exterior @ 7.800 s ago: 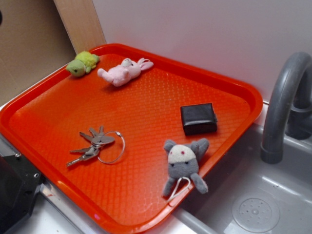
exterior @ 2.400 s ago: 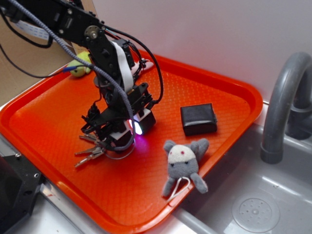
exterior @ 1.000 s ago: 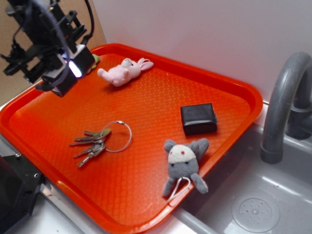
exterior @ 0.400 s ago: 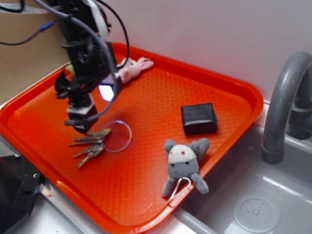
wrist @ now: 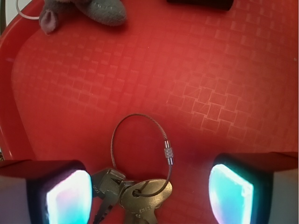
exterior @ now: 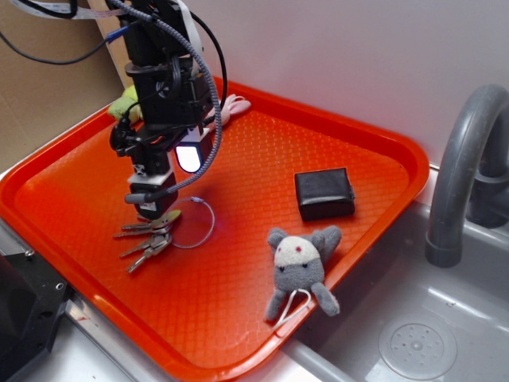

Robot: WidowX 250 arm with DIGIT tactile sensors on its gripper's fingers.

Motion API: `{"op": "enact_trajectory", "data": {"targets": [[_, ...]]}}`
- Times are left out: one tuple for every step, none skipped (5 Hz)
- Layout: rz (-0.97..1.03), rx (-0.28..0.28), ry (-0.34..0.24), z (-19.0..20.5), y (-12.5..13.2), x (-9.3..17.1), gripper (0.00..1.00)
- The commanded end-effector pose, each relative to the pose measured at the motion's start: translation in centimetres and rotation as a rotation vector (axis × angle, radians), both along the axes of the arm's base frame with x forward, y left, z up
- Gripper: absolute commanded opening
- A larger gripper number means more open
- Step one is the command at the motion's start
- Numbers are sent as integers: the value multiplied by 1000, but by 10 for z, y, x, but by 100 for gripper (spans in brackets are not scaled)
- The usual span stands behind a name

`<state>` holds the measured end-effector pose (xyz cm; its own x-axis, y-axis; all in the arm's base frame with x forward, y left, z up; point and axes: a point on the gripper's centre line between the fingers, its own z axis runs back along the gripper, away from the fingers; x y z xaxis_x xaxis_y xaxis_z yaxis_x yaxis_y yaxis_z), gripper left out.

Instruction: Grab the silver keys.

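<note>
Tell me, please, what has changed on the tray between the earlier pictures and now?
The gripper has swung back from the tray's far left corner and come down over the silver keys, jaws open around the key heads. The keys lie shifted and turned from their first pose. The grey plush, black box and tray stayed put.

Three plush toys [exterior: 300, 267], one black box [exterior: 324, 193], one key bunch [exterior: 153, 232].
</note>
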<state>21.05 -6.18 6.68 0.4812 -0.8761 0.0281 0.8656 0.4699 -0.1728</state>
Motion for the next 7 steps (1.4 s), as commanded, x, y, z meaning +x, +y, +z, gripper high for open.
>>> {"op": "enact_trajectory", "data": {"targets": [[-26, 3, 5, -10, -16, -9, 100], [-46, -16, 19, -16, -22, -11, 100], [-54, -19, 27, -19, -24, -15, 100], [-68, -26, 34, -20, -28, -19, 100], [-84, -24, 31, -20, -31, -28, 100], [-104, -18, 28, -21, -34, -37, 100], [-115, -19, 28, -22, -37, -38, 100]]}}
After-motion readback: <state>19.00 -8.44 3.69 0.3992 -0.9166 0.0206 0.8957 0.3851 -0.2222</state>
